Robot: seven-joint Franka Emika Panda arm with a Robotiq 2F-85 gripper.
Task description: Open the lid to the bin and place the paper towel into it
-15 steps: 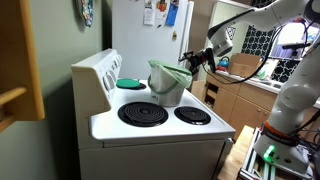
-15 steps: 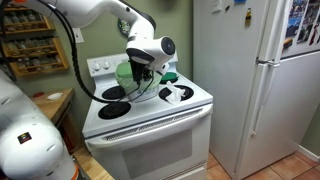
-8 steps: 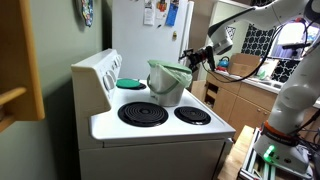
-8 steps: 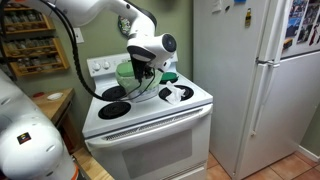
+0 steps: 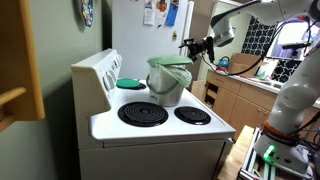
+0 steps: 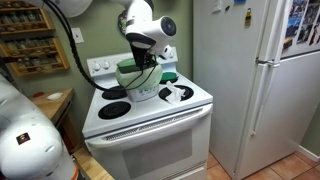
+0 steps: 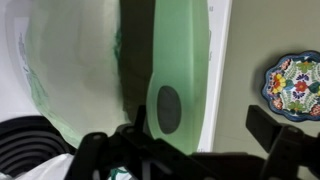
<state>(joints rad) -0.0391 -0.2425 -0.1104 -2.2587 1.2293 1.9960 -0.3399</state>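
The pale green bin stands on the white stove; it also shows in an exterior view. Its lid is lifted slightly on the gripper's side. In the wrist view the lid shows edge-on, with a dark gap between it and the bin's body. My gripper is at the lid's raised edge. In the wrist view the gripper has its fingers spread, with the lid's edge between them. A white patch on a front burner may be the paper towel.
A teal round disc lies near the stove's back panel. Black coil burners take up the near side. A fridge stands beside the stove. A painted plate hangs on the wall. Counters with clutter lie beyond.
My gripper has moved up, and the lid's edge on its side has risen with it. The bin has stayed in place.
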